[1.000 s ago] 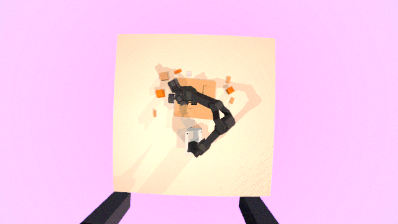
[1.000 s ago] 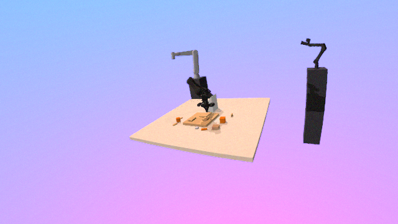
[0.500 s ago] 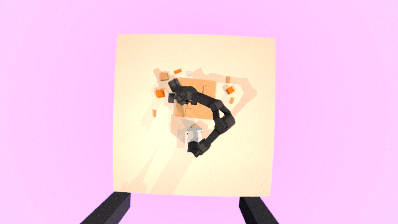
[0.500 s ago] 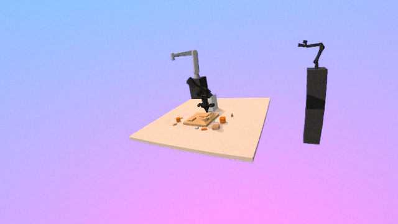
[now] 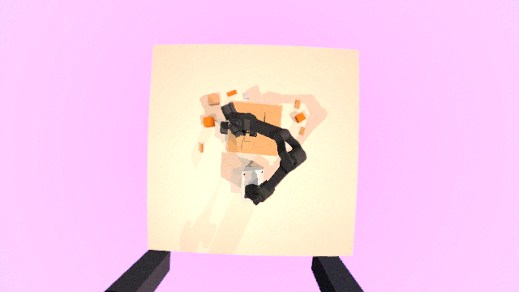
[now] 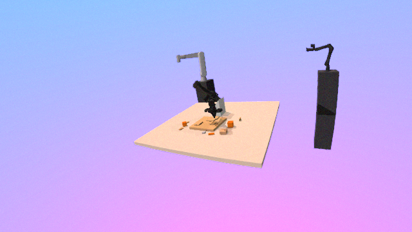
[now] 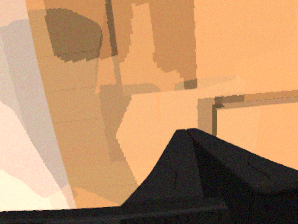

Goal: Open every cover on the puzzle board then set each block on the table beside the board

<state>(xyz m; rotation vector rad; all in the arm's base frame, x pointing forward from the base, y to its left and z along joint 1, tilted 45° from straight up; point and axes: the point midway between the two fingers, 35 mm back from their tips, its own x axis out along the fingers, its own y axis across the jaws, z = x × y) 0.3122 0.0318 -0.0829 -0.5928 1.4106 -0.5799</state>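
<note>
The orange-tan puzzle board [image 5: 263,147] [image 6: 201,128] [image 7: 240,55] lies on the table, partly hidden under the arm in the top view. Thin dark slots and outlines mark its top, but the covers' states are too small or shadowed to tell. In the wrist view a panel [image 7: 262,137] with dark gaps along its top and left edges lies right of the fingertips. My gripper [image 6: 214,116] [image 7: 185,139] is shut and empty, pointing down over the left part of the board. Whether it touches the board I cannot tell.
Around the board lie an orange cube [image 5: 208,122] [image 6: 230,124], a tan block [image 5: 213,99] [image 6: 223,131], another orange cube [image 5: 300,117] [image 6: 184,124], an orange bar [image 5: 231,92] [image 6: 211,133] and several small pieces. A grey-white upright piece [image 6: 221,107] stands near my arm's base.
</note>
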